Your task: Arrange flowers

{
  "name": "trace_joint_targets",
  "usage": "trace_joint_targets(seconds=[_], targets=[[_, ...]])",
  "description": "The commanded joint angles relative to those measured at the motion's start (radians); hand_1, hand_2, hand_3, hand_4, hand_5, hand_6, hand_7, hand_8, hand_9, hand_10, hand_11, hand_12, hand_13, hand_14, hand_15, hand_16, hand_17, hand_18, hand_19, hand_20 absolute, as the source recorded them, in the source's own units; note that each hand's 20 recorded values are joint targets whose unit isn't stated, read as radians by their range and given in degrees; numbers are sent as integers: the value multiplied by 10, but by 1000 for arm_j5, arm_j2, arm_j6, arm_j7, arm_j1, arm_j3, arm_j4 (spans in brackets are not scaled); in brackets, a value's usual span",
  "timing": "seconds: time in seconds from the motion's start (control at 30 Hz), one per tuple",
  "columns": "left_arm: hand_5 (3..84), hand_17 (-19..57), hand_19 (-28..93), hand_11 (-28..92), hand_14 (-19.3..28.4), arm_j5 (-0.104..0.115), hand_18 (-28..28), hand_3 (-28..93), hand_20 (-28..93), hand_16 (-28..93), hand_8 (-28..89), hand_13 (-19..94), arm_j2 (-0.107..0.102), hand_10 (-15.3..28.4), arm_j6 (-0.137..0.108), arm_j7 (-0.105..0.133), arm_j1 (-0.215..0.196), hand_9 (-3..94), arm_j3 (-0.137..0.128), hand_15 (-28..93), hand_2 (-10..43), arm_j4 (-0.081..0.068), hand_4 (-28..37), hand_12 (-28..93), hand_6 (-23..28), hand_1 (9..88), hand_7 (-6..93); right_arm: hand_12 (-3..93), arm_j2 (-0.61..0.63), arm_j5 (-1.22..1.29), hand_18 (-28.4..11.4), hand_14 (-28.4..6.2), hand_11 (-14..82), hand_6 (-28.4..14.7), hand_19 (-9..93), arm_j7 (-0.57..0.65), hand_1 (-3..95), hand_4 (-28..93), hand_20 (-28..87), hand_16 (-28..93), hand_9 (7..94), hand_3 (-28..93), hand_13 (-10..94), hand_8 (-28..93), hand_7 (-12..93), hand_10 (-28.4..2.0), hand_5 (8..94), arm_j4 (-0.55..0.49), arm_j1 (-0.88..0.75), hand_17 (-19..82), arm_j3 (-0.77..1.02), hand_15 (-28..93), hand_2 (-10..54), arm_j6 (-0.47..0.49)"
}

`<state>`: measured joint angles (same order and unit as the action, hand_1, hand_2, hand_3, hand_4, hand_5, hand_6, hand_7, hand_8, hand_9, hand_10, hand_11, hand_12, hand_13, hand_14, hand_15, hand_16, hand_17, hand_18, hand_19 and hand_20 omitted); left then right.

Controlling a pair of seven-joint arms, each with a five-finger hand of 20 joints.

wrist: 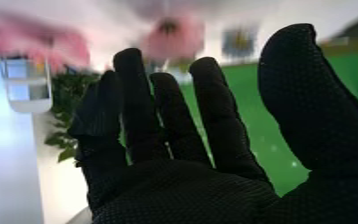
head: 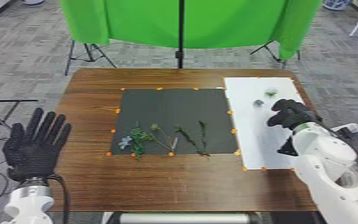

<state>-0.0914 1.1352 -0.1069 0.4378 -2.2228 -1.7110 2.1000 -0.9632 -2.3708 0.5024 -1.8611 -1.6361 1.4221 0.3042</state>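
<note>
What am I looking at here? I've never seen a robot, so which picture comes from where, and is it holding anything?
This is a robot with two white arms, working at a brown table. The head view looks down from its head. The right wrist view comes from a camera on its right wrist, so its own black-gloved right hand looms large, fingers extended and holding nothing. The left hand is open and empty too, at the table's left side. A dark mat carries several green stems, one with a bluish flower. The white sheet holds two small blooms or similar things.
</note>
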Motion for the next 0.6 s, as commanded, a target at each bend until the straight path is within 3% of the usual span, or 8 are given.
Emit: trace_joint_targets(seconds=[0.03,0.13,0.2,0.3,0.37,0.47,0.6], targets=[[363,-82,307,169,158,14,139,757,100,-60,-101,267,13,154,-18,-25,-4,336,11,301,140,-14,-283,90,82,266,107,128,-29,-16,-243,-153,156,-42,911,70,422,-282,495,129,446,827,421,-143,183,-171,502,84,10,289,-33,515,-95,-96],[361,-82,307,169,158,12,140,757,99,-61,-102,267,15,153,-18,-28,-6,336,9,301,140,-16,-283,90,82,266,108,150,-23,-33,-231,-132,234,-42,931,86,480,-282,513,156,535,823,520,-161,223,-176,560,91,-2,346,-41,560,-95,-150],[361,-81,312,170,158,18,140,756,100,-61,-103,268,17,154,-18,-28,-12,336,9,302,141,-14,-283,91,81,266,109,179,-19,-38,-224,-101,308,-38,932,88,551,-283,534,277,576,754,572,-156,282,-170,598,95,-5,372,-44,550,-95,-170],[361,-81,318,172,159,16,141,756,103,-62,-104,268,17,154,-15,-30,-15,336,7,304,141,-14,-283,91,81,266,109,352,-14,-39,-214,-85,232,-39,932,76,611,-282,537,334,677,726,620,-79,408,-139,639,88,-14,389,-42,550,-95,-195],[361,-80,319,172,159,18,141,757,103,-62,-104,268,18,155,-9,-28,-19,336,4,304,141,-12,-283,90,81,266,109,374,-13,-29,-211,-85,237,-35,932,68,629,-282,536,342,696,729,634,-69,435,-133,655,71,-13,394,-41,555,-95,-198],[365,-80,319,172,159,45,141,757,103,-62,-104,268,17,154,5,-24,-23,337,1,305,141,-10,-283,90,83,266,110,386,-7,-20,-212,-84,242,-34,932,44,634,-283,534,350,707,747,640,-64,439,-134,659,31,-2,397,-50,552,-95,-203],[368,-81,319,172,159,37,141,757,102,-63,-104,269,15,154,11,-19,-27,338,0,303,142,-8,-283,89,84,266,108,391,-12,-21,-211,-85,237,-35,932,-5,636,-283,533,355,710,750,640,-62,440,-136,659,-26,50,397,-103,550,-95,-248]])
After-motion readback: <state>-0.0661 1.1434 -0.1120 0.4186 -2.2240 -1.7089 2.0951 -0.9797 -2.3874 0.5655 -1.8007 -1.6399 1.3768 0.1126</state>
